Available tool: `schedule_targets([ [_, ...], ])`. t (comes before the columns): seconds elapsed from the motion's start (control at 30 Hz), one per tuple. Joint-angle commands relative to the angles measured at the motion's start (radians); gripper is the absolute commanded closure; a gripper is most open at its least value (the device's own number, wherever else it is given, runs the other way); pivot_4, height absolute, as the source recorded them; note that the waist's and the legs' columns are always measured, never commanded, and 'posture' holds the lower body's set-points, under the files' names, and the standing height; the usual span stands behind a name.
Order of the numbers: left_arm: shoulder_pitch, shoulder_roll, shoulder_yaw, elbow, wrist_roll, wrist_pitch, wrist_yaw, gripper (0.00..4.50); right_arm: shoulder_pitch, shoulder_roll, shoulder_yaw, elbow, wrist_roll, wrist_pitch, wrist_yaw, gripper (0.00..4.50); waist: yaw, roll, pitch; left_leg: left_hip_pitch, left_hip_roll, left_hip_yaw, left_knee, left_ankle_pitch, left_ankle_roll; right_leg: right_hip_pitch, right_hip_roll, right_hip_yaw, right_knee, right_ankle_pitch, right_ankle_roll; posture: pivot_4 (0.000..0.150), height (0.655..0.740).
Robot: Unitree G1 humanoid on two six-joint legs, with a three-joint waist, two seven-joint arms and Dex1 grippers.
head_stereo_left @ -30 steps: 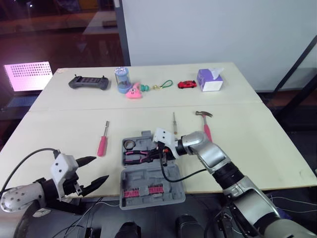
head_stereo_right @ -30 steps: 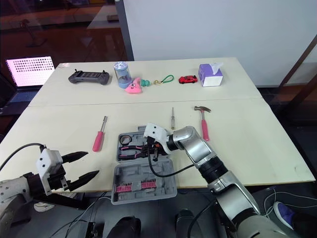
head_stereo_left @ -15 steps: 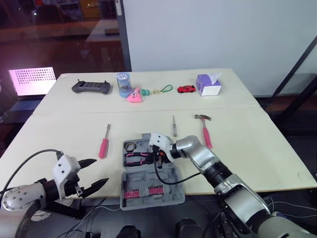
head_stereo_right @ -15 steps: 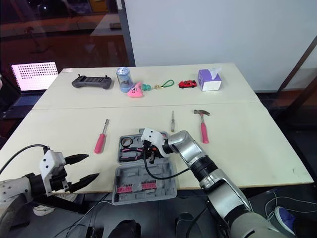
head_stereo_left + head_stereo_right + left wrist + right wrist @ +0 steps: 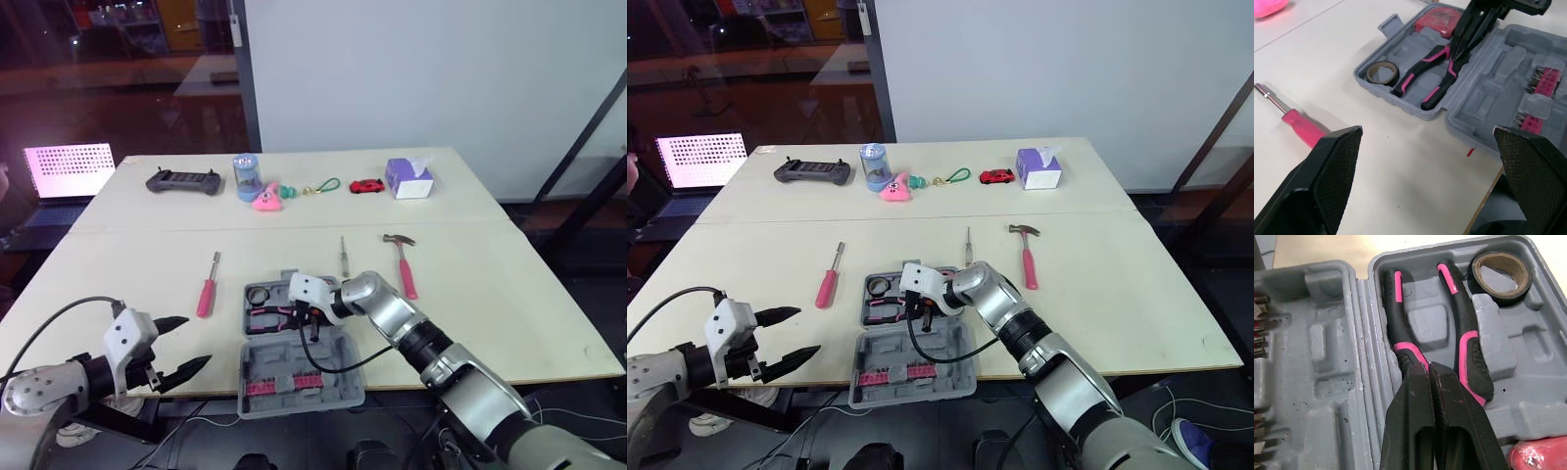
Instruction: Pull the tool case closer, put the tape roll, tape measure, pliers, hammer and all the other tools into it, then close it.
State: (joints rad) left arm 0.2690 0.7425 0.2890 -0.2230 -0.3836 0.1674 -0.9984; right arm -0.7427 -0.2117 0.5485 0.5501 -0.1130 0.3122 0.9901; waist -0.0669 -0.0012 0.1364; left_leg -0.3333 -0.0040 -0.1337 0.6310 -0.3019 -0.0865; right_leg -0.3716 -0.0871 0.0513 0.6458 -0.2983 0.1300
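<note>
Fingers (image 5: 174,320) spread apart, the left gripper (image 5: 194,341) hovers over the table (image 5: 490,294) near its front edge. To its right lies a pink-handled screwdriver (image 5: 206,294). Next, the open tool case (image 5: 328,354) holds the tape roll (image 5: 258,293), pliers (image 5: 1469,357) and red tape measure (image 5: 1440,27). The right gripper (image 5: 1427,369), fingers pressed together, points at the pliers. Further right lie a slim screwdriver (image 5: 343,253) and the hammer (image 5: 404,264).

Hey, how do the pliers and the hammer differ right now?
The pliers lie in the open tool case beside the tape roll; the hammer lies outside it on the table. The pliers have two black-and-pink handles; the hammer has one pink handle and a metal head. The right gripper, fingers shut, has its tips at the pliers; the hammer lies untouched. Both have pink grips.
</note>
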Motion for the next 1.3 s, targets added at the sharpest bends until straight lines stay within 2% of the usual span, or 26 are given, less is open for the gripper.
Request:
schedule_targets([
  [0.03, -0.013, 0.012, 0.008, 0.003, 0.002, -0.020, -0.003, 0.00, 0.040, -0.021, -0.023, 0.075, -0.026, 0.046, -0.038, 4.40, 0.001, 0.000, 0.000, 0.000, 0.000, 0.000, 0.000, 0.000, 0.000, 0.000, 0.000, 0.000, 0.000, 0.000, 0.000, 0.150, 0.7400],
  [0.2, -0.035, 0.019, 0.001, 0.035, 0.009, -0.033, -0.019, 0.00, 0.029, -0.074, -0.203, -0.131, 0.115, -0.048, 0.003, 4.40, 0.010, 0.000, 0.014, -0.006, 0.000, -0.001, 0.001, 0.000, 0.000, -0.004, 0.000, -0.001, 0.000, 0.000, 0.000, 0.150, 0.7400],
  [0.27, -0.054, 0.026, -0.008, 0.058, 0.013, -0.043, -0.036, 0.00, 0.037, -0.149, -0.233, -0.215, 0.108, -0.089, 0.013, 4.40, 0.018, 0.002, 0.018, -0.011, 0.000, -0.001, 0.001, 0.000, 0.000, -0.010, -0.001, -0.001, 0.001, 0.001, 0.000, 0.150, 0.7400],
  [0.33, -0.082, 0.033, -0.023, 0.091, 0.019, -0.056, -0.053, 0.00, 0.057, -0.251, -0.226, -0.263, 0.079, -0.155, 0.059, 4.40, 0.023, 0.002, 0.019, -0.026, 0.000, -0.001, 0.002, 0.002, -0.004, -0.026, 0.000, -0.001, 0.004, 0.001, 0.000, 0.150, 0.7400],
  [0.4, -0.115, 0.037, -0.041, 0.130, 0.030, -0.064, -0.062, 0.00, 0.069, -0.337, -0.222, -0.273, 0.063, -0.213, 0.102, 4.40, 0.022, 0.002, 0.019, -0.027, 0.000, -0.001, 0.000, 0.002, -0.004, -0.028, 0.000, -0.001, 0.003, 0.001, 0.000, 0.150, 0.7400],
  [0.5, -0.165, 0.044, -0.087, 0.206, 0.073, -0.094, -0.077, 0.78, 0.070, -0.430, -0.214, -0.244, 0.050, -0.274, 0.172, 4.50, 0.014, 0.000, 0.021, -0.027, 0.000, 0.001, -0.001, 0.002, -0.003, -0.028, 0.000, 0.000, 0.001, 0.001, 0.000, 0.150, 0.7400],
  [0.53, -0.181, 0.044, -0.103, 0.229, 0.085, -0.102, -0.082, 1.28, 0.069, -0.446, -0.210, -0.233, 0.048, -0.269, 0.194, 4.50, 0.011, 0.001, 0.022, -0.027, 0.000, 0.001, 0.000, 0.002, -0.003, -0.028, -0.001, 0.000, 0.001, 0.001, 0.000, 0.150, 0.7400],
  [0.57, -0.201, 0.040, -0.124, 0.257, 0.100, -0.116, -0.086, 1.46, 0.070, -0.458, -0.203, -0.217, 0.041, -0.273, 0.210, 4.50, 0.008, 0.001, 0.024, -0.027, 0.000, 0.002, 0.000, 0.002, -0.003, -0.027, -0.001, 0.000, 0.001, 0.001, 0.000, 0.150, 0.7400],
  [0.6, -0.217, 0.035, -0.141, 0.279, 0.110, -0.125, -0.090, 2.11, 0.072, -0.465, -0.196, -0.203, 0.032, -0.283, 0.216, 4.50, 0.005, 0.000, 0.026, -0.026, 0.000, 0.002, 0.000, 0.002, -0.003, -0.027, -0.001, 0.000, 0.001, 0.001, 0.000, 0.150, 0.7400],
  [0.77, -0.285, 0.005, -0.227, 0.390, 0.174, -0.178, -0.087, 4.47, 0.098, -0.459, -0.157, -0.163, -0.016, -0.349, 0.215, 4.50, -0.001, -0.001, 0.029, -0.025, 0.000, 0.002, 0.001, 0.002, -0.003, -0.026, 0.000, 0.000, 0.002, 0.001, 0.000, 0.150, 0.7400],
  [0.97, -0.358, -0.056, -0.303, 0.476, 0.219, -0.218, -0.069, 4.47, 0.152, -0.422, -0.112, -0.198, -0.060, -0.361, 0.195, 4.50, 0.000, -0.001, 0.029, -0.025, 0.000, 0.001, 0.001, 0.002, -0.003, -0.026, -0.001, 0.000, 0.002, 0.001, 0.000, 0.150, 0.7400],
  [1.3, -0.447, -0.160, -0.411, 0.479, 0.263, -0.176, -0.048, 4.47, 0.157, -0.332, -0.084, -0.271, -0.091, -0.347, 0.184, 4.50, 0.000, -0.002, 0.029, -0.024, 0.000, 0.001, 0.001, 0.002, -0.004, -0.025, 0.000, 0.000, 0.003, 0.001, 0.000, 0.150, 0.7400],
])
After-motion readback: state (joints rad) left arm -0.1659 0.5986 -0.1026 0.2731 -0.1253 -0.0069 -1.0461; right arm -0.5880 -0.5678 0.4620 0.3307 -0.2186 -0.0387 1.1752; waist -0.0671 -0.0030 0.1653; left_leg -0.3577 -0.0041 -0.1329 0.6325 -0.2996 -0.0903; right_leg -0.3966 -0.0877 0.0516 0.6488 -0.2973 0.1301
